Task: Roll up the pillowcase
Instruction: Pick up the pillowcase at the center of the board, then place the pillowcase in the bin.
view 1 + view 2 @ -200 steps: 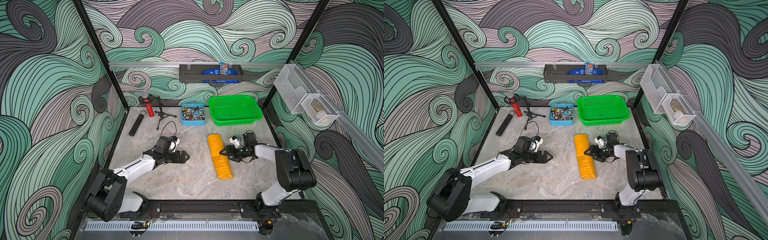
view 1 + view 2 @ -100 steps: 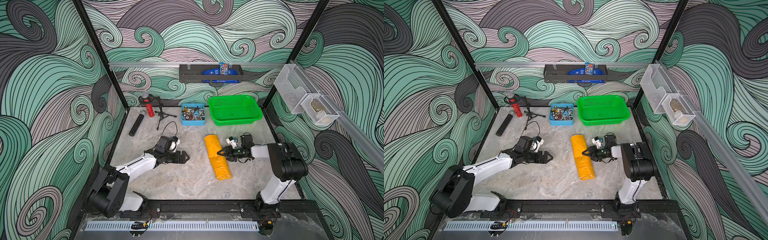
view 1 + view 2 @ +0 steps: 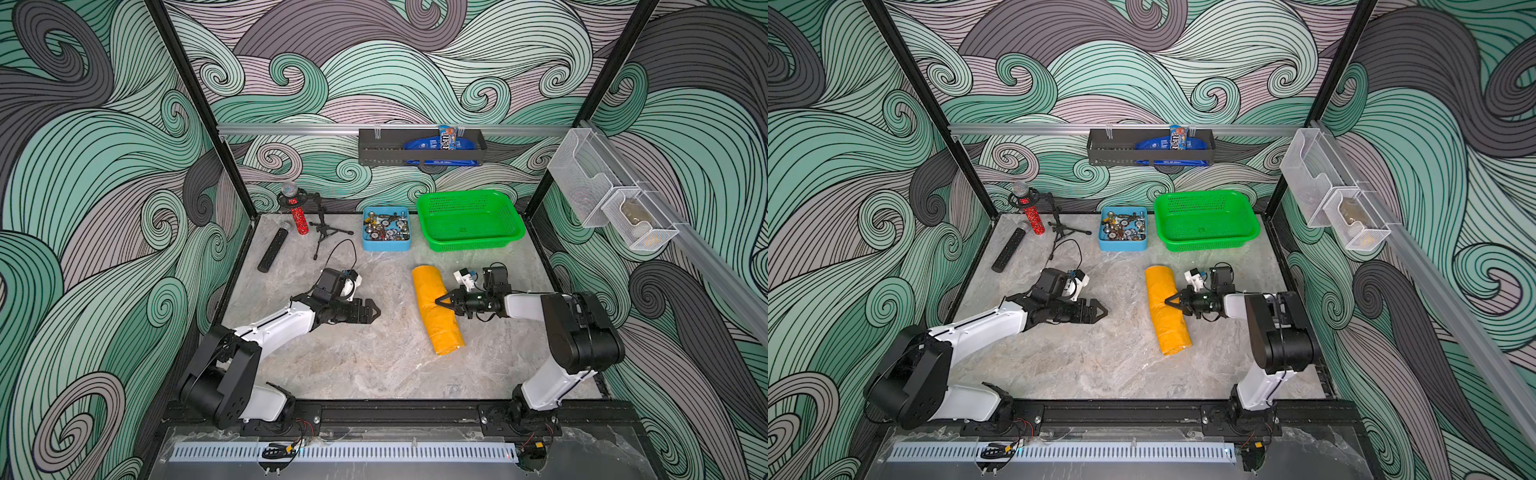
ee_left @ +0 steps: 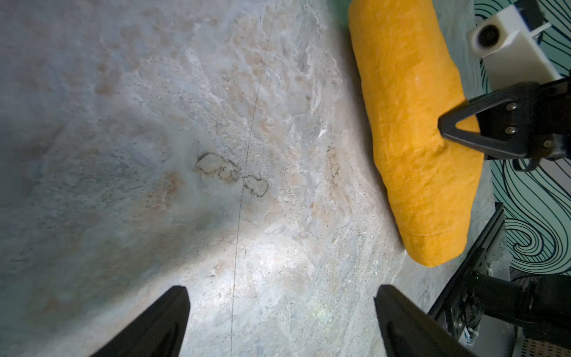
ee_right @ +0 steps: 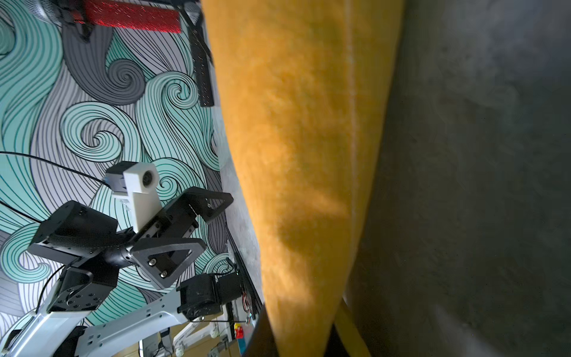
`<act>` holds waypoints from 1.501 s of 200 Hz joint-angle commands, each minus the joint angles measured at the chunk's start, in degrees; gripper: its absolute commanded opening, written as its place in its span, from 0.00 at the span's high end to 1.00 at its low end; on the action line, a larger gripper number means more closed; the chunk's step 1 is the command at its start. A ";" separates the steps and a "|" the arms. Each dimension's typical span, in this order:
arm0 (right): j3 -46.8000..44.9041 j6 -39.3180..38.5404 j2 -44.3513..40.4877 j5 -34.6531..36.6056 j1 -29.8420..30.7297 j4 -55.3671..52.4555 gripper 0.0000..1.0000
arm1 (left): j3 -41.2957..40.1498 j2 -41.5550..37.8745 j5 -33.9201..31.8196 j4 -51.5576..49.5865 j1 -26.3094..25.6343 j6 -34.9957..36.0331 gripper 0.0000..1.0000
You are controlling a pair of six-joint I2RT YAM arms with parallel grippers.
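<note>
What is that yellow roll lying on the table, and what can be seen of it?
It is the pillowcase, rolled into a fat tube of mustard-yellow, woven-looking cloth, with a stitched hem near one end; no print shows. It lies flat on the table, slanted. The right gripper pinches its cloth at mid-length with shut fingers; nothing else touches it.

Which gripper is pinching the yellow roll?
The right gripper: it is closed on the side of the rolled yellow pillowcase. The left gripper is wide open over the bare table, apart from the roll.
</note>
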 commanded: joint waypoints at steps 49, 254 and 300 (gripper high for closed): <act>11.52 28.97 -9.63 7.90 -4.39 18.25 0.93 | 6.80 3.40 0.22 -1.17 0.40 0.77 0.03; 55.50 74.40 37.06 68.44 0.70 24.31 0.85 | 12.79 8.90 0.79 -0.71 0.47 1.12 0.03; 70.00 75.70 45.41 70.60 0.66 12.63 0.85 | 12.18 9.31 0.97 -0.83 0.67 1.45 0.03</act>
